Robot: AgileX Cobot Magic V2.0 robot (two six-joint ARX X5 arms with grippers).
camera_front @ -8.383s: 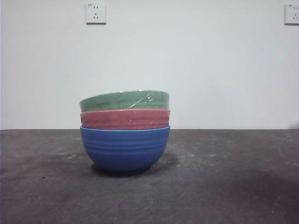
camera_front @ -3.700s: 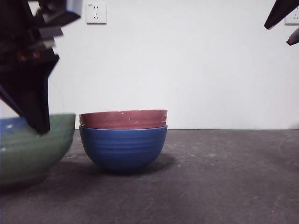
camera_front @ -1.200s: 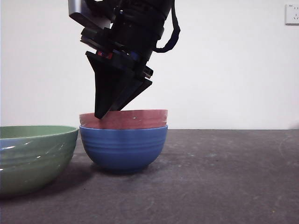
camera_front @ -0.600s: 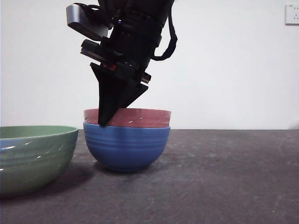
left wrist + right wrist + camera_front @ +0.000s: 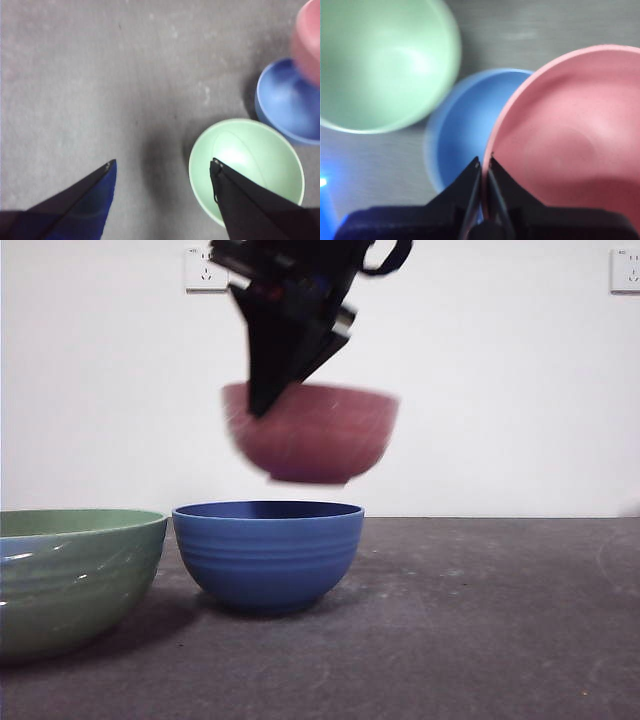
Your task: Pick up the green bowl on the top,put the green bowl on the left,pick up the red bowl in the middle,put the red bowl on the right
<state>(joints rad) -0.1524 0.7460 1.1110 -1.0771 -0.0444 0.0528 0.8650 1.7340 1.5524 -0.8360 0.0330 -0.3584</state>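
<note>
The red bowl (image 5: 312, 432) hangs in the air above the blue bowl (image 5: 267, 552) — the right gripper (image 5: 483, 162) pinches its rim. The green bowl (image 5: 75, 575) sits on the table beside the blue one; the left gripper (image 5: 162, 167) hovers wide open, empty.

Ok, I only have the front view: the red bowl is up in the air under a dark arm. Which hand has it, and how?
Observer: The right hand; its jaws are pinched on the red bowl's rim, one inside and one outside.
Operator: And the other hand?
Observer: The left hand is open, holding nothing, above the table beside the green bowl.
Operator: Anything inside the green or blue bowl?
Observer: No, from above the green bowl shows empty, and so does the visible part of the blue bowl.
</note>
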